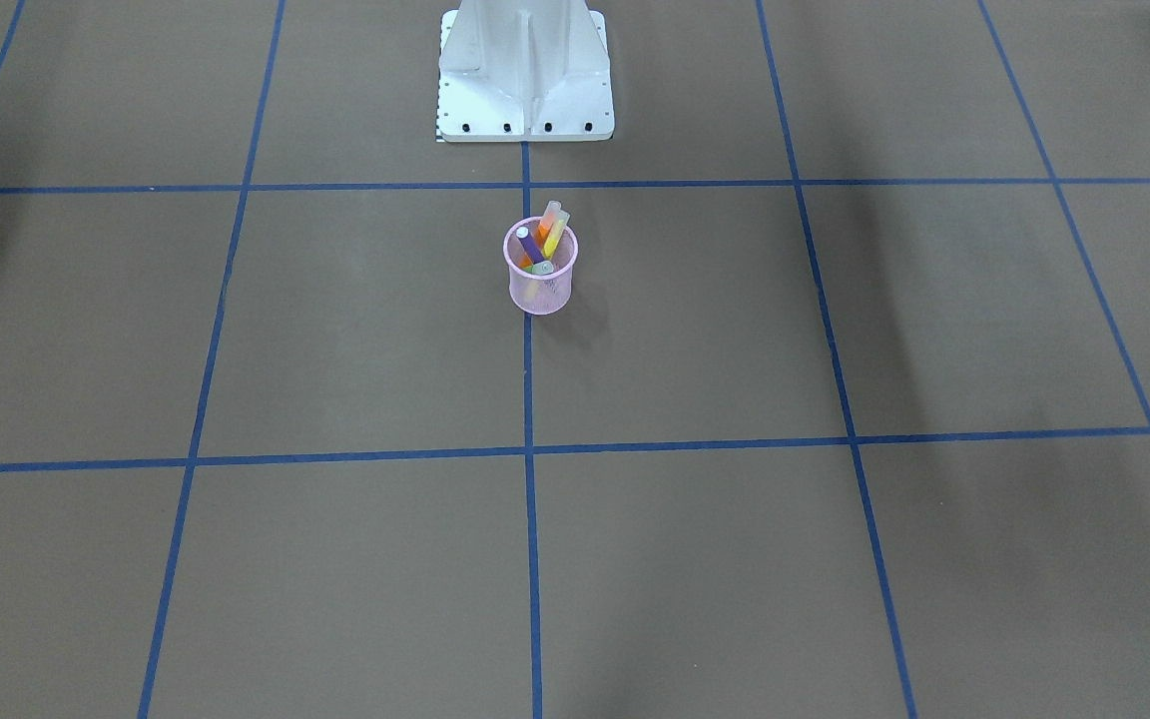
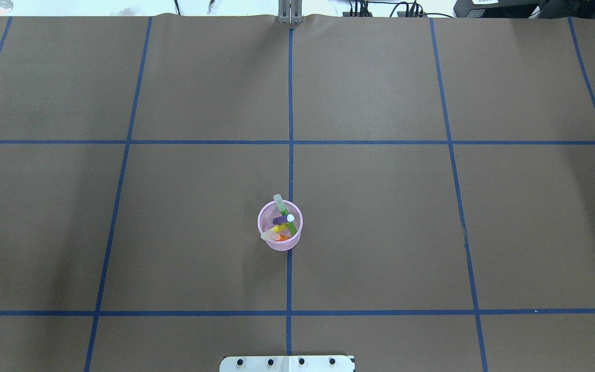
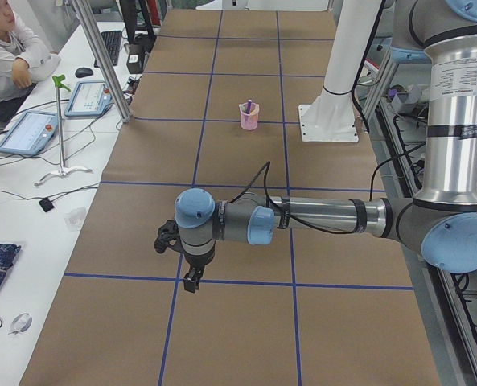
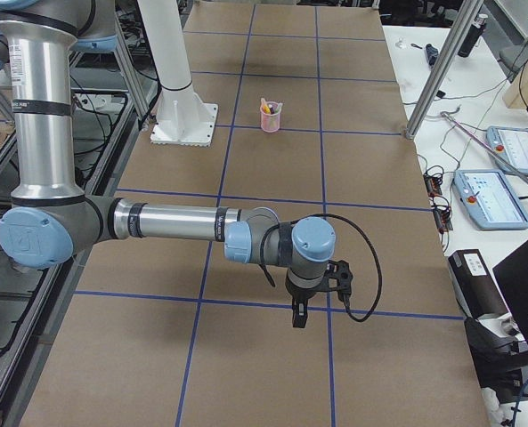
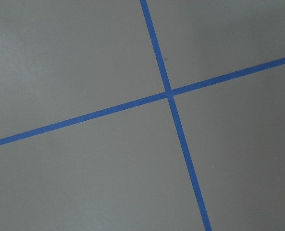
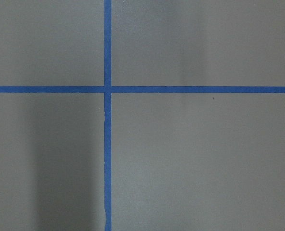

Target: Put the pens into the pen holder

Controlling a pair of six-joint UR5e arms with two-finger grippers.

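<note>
The pink pen holder (image 1: 541,287) stands upright on the centre blue line, in front of the robot base; it also shows in the overhead view (image 2: 280,243) and both side views (image 3: 248,119) (image 4: 270,120). The purple pen (image 2: 281,219), green pen (image 2: 283,206), yellow pen (image 2: 276,230) and orange pen (image 2: 280,238) all stand inside it, leaning on the rim. My left gripper (image 3: 191,281) hangs over the table far from the cup, seen only in the left side view. My right gripper (image 4: 298,317) is likewise far off, seen only in the right side view. I cannot tell whether either is open.
The white robot base (image 1: 525,75) stands just behind the cup. Brown paper with blue tape grid lines (image 2: 290,129) covers the table. Both wrist views show only paper and a tape crossing (image 5: 169,93) (image 6: 107,89). An operator (image 3: 5,48) sits beside tablets at the side bench.
</note>
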